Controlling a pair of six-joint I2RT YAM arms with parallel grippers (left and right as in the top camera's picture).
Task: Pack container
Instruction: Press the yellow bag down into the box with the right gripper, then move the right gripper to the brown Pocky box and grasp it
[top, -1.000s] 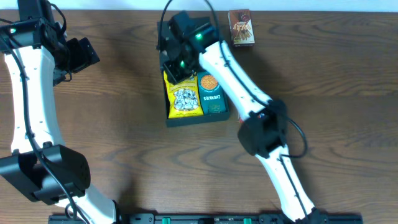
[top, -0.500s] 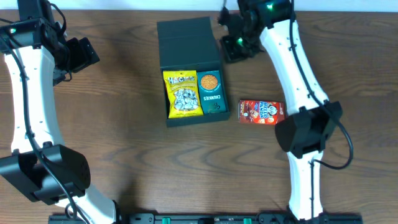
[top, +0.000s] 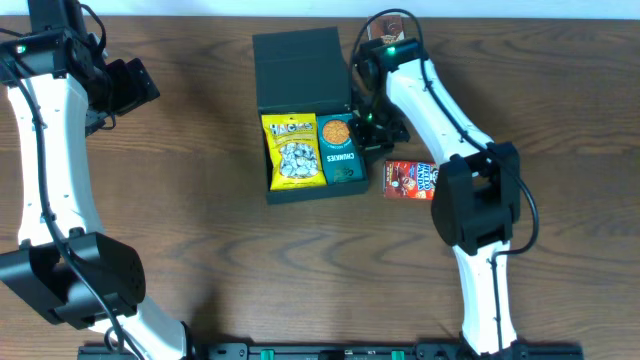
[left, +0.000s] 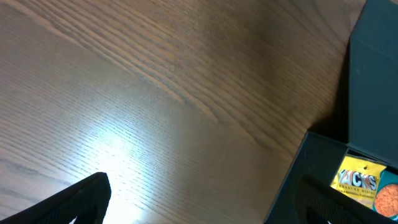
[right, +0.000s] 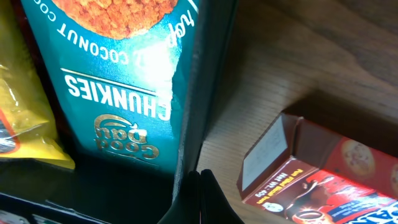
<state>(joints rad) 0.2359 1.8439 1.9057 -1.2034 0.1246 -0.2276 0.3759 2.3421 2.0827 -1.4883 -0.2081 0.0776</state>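
Note:
The container is a dark shallow box with its flap lid open toward the back. Inside lie a yellow snack packet and a teal Chunkies carton. My right gripper is shut and empty, just outside the container's right wall. In the right wrist view its closed fingers sit beside that wall, with the teal carton to the left and a red snack box to the right. My left gripper is open and empty at the far left.
The red snack box lies on the table right of the container. A brown packet at the back is partly hidden by my right arm. The left wrist view shows bare wood, its fingers and the container's lid.
My right arm left the container's lid, swung to the back right, then came down beside the container's right wall. The red box came into view. The left arm has not moved.

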